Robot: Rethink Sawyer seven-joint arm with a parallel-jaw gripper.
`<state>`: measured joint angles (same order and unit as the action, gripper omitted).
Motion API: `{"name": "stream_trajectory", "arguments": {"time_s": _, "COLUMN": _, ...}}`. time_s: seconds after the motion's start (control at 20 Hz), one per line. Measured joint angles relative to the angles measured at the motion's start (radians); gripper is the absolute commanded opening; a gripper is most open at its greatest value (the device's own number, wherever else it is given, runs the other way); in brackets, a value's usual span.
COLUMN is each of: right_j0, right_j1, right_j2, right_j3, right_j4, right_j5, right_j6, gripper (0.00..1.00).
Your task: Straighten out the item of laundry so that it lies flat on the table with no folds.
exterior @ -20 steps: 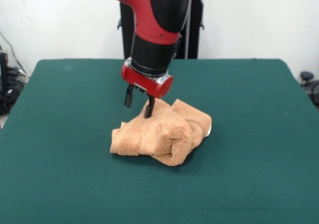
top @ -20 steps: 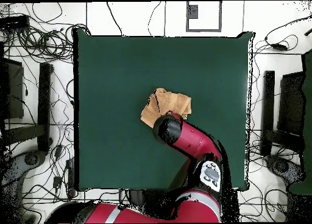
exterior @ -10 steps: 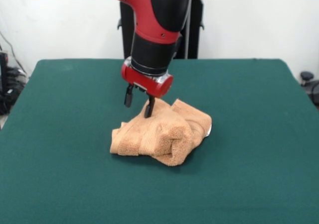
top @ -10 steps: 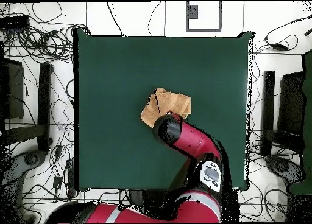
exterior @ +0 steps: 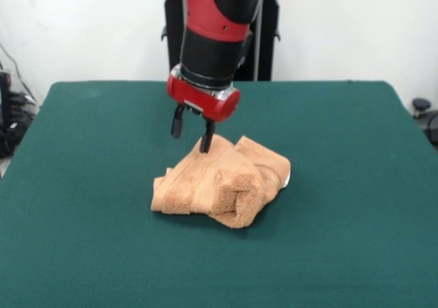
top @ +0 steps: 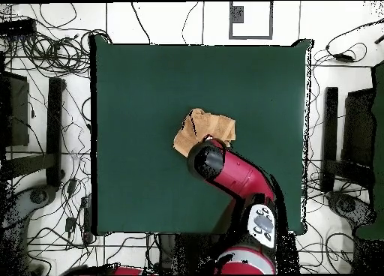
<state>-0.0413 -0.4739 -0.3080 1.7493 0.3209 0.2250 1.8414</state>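
1. Front view: we see the towel (exterior: 222, 185) bunched in thick folds mid-table (exterior: 356, 253), nothing flattened yet; the gripper (exterior: 191, 133) hovers at its far edge, jaws parted, empty.
2. Overhead view: we judge all unfolding remains; the arm (top: 229, 172) hides the gripper.

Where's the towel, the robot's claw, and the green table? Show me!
towel (exterior: 219, 181), front view, on the bunched middle fold.
gripper (exterior: 191, 131), front view, between its two open fingertips.
table (top: 150, 93), overhead view, on bare green top.
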Motion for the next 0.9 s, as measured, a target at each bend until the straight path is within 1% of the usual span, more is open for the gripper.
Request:
{"name": "stream_trajectory", "arguments": {"time_s": 0.15, "right_j0": -0.005, "right_j1": -0.019, "right_j2": 0.006, "right_j3": 0.014, "right_j4": 0.000, "right_j5": 0.000, "right_j6": 0.000, "gripper": 1.00}}
{"name": "stream_trajectory", "arguments": {"time_s": 0.3, "right_j0": -0.025, "right_j1": -0.045, "right_j2": 0.034, "right_j3": 0.042, "right_j4": 0.000, "right_j5": -0.016, "right_j6": 0.000, "gripper": 1.00}}
{"name": "stream_trajectory", "arguments": {"time_s": 0.5, "right_j0": -0.078, "right_j1": -0.062, "right_j2": 0.098, "right_j3": 0.080, "right_j4": 0.001, "right_j5": -0.070, "right_j6": 0.000, "gripper": 1.00}}
{"name": "stream_trajectory", "arguments": {"time_s": 0.55, "right_j0": -0.105, "right_j1": -0.064, "right_j2": 0.128, "right_j3": 0.096, "right_j4": -0.001, "right_j5": -0.099, "right_j6": 0.000, "gripper": 1.00}}
{"name": "stream_trajectory", "arguments": {"time_s": 0.9, "right_j0": -0.207, "right_j1": -0.065, "right_j2": 0.243, "right_j3": 0.147, "right_j4": -0.024, "right_j5": -0.217, "right_j6": 0.000, "gripper": 1.00}}
